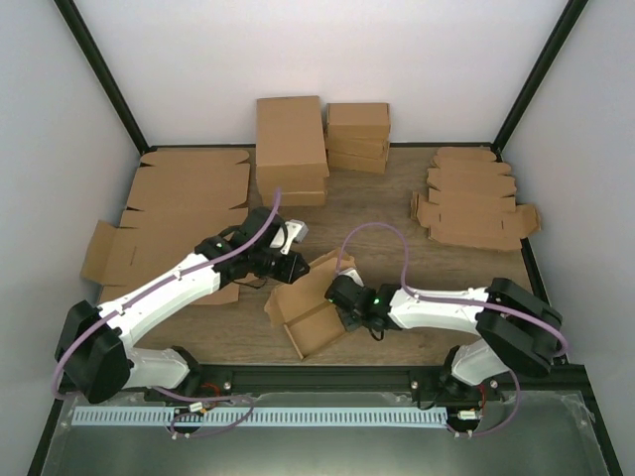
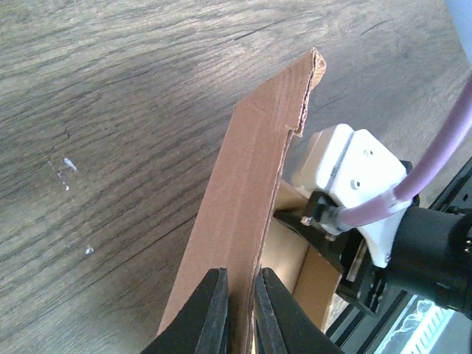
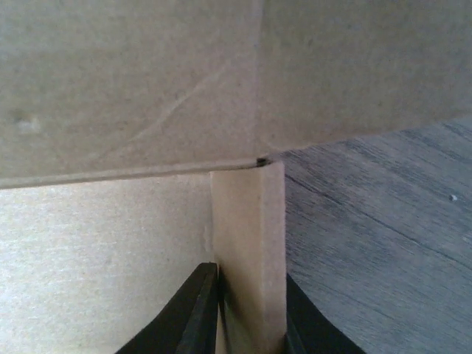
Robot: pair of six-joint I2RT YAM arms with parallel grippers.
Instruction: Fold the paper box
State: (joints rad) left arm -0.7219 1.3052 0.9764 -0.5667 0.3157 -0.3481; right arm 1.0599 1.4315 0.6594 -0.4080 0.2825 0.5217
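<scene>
Cardboard is pinched from two sides at once. The paper box (image 1: 316, 315) sits half-formed on the near middle of the counter (image 1: 397, 213), between the two arms, with its shallow tray open upward. The left hand (image 2: 241, 287) is closed narrow on the edge of a long panel that stands up along the box's far-left side. The right hand (image 3: 248, 291) is clamped the same way on a narrow upright strip of wall at the box's right end, just under a broad panel that fills the top of its wrist view.

The step looks like bringing the long side up and over while the other end is steadied. To do it well, the right hand should probably act as the anchor, holding its wall upright so the box cannot slide. The left should swing its panel about the scored crease rather than drag it outward. Thin corrugated board is likely to buckle if it is bent off the crease line or twisted in the grip. The flat cardboard sheets (image 1: 184, 198) on the left and the stacked boxes (image 1: 291, 139) at the far side lie well apart from the work.
</scene>
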